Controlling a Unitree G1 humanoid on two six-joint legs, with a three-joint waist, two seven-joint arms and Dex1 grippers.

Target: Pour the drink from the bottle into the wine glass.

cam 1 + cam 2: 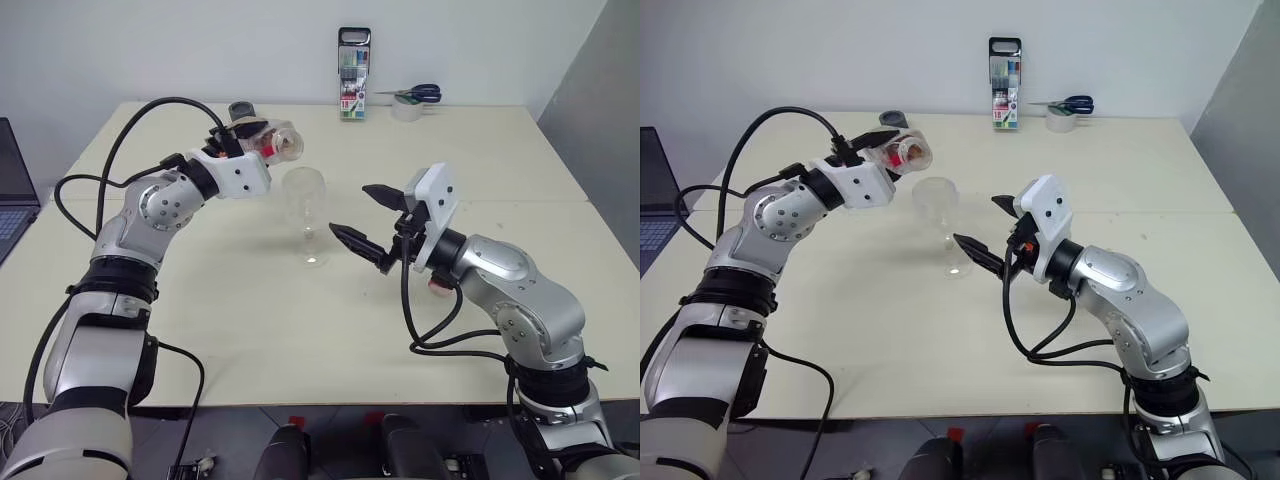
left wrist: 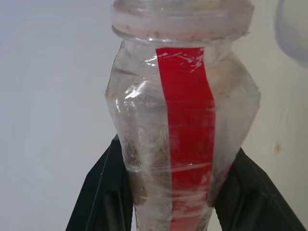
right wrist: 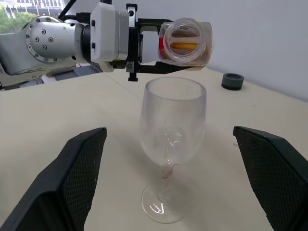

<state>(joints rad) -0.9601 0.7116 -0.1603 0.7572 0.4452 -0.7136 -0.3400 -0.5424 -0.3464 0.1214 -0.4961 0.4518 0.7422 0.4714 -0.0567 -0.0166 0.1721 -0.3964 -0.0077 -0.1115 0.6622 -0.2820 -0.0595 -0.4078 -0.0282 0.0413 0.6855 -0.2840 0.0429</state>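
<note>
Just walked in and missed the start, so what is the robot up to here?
It is pouring. The left gripper is shut on the bottle, tipped on its side, mouth just above the wine glass on the table. The right gripper waits open beside the glass, not touching it. The glass looks empty.

Bright even light, soft shadows; left wrist close-up maybe sl. blurred.

Clear bottle [image 3: 185,42], red label strip, uncapped, tipped sideways above upright wine glass [image 3: 171,149] on table.
</note>
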